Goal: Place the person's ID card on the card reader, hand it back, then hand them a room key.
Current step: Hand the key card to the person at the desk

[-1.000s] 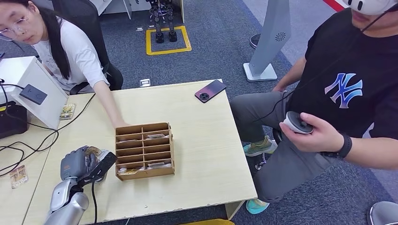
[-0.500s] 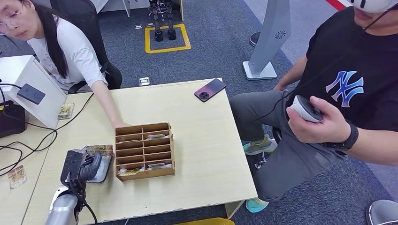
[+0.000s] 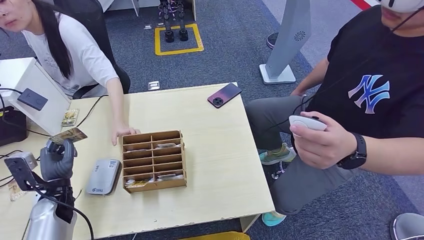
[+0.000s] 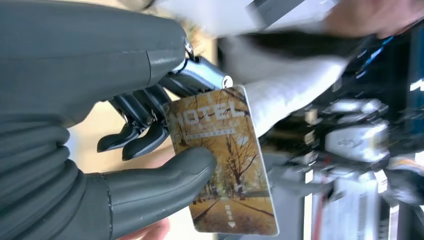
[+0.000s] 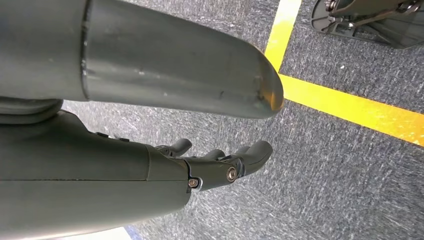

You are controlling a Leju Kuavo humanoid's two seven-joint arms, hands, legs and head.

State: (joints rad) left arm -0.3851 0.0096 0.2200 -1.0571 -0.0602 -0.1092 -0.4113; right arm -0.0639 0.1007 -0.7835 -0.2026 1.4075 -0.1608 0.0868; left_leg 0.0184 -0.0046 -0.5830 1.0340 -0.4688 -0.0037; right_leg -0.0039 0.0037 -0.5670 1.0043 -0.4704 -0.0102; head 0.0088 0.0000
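The left hand (image 3: 57, 160) is raised above the desk (image 3: 215, 150), its fingers (image 4: 145, 135) and thumb pinching the card (image 3: 67, 135). The card reader (image 3: 103, 176) lies beside the wooden organizer (image 3: 154, 161), where a person's hand (image 3: 121, 132) rests. The right hand (image 5: 220, 162) hangs released over carpet.

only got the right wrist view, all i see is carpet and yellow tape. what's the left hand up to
observer: The left hand is up over the pale wooden table's left side, pinching a tan card printed HOTEL between thumb and fingers.
operator: anything being scanned
observer: No. The flat grey card reader lies bare beside the compartmented wooden box.
operator: anyone waiting for it
observer: A person in a white shirt sits across the table, one hand resting by the box's far left corner.
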